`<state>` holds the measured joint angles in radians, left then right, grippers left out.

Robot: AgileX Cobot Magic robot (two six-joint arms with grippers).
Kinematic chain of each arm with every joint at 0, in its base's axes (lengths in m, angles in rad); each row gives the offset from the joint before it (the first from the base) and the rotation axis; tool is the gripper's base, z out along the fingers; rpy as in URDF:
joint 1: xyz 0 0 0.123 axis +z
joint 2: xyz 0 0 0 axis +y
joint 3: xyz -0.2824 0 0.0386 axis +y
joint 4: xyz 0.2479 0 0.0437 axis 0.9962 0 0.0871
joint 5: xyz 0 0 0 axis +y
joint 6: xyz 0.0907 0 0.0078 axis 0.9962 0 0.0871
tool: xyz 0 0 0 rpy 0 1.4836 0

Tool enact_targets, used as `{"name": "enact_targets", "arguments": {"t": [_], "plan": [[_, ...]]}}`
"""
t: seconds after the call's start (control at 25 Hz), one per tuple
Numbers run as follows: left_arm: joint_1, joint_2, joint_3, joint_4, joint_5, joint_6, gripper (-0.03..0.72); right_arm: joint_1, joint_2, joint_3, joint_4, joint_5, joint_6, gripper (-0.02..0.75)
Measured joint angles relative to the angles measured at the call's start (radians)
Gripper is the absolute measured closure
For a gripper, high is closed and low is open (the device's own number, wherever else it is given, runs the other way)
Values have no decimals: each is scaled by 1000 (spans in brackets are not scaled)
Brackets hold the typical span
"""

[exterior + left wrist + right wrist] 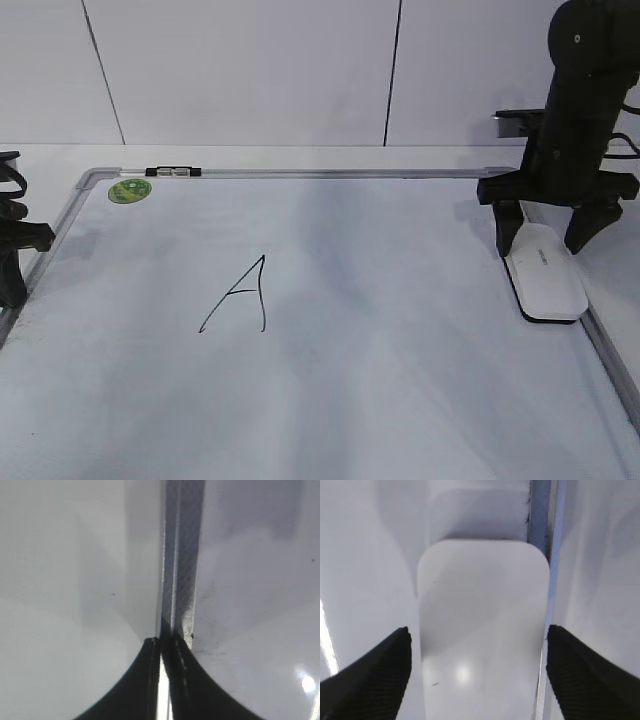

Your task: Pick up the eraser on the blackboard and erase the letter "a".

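The white eraser (548,275) lies on the whiteboard (420,350) against its right frame. My right gripper (543,243) is open and low over the eraser's far end, one finger on each side. In the right wrist view the eraser (482,615) fills the gap between the open fingers (477,642), which do not touch it. My left gripper (14,250) is shut and empty at the board's left frame; its closed tips (162,642) sit over the metal rail (182,555). No small lowercase "a" shows; only a tall angular capital "A" (240,295) is drawn left of centre.
A round green sticker (130,190) sits in the board's far left corner. A black clip (173,172) sits on the top frame. The right frame rail (542,520) runs beside the eraser. White wall panels stand behind the table.
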<state>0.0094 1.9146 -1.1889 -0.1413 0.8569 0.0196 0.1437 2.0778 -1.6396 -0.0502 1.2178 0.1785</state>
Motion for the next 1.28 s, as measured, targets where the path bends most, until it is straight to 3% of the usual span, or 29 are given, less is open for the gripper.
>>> {"name": "enact_targets", "arguments": {"t": [0.4,0.8,1.28], "plan": [[0,0,0,3,1,0,635,0,0,-6,-2,0,7,75],[0,15,-31,18,55,0,454,0,0,-6,-2,0,9,75],[0,8,-94,18,143,0,433,0,-25,-6,-2,0,15,82]]}}
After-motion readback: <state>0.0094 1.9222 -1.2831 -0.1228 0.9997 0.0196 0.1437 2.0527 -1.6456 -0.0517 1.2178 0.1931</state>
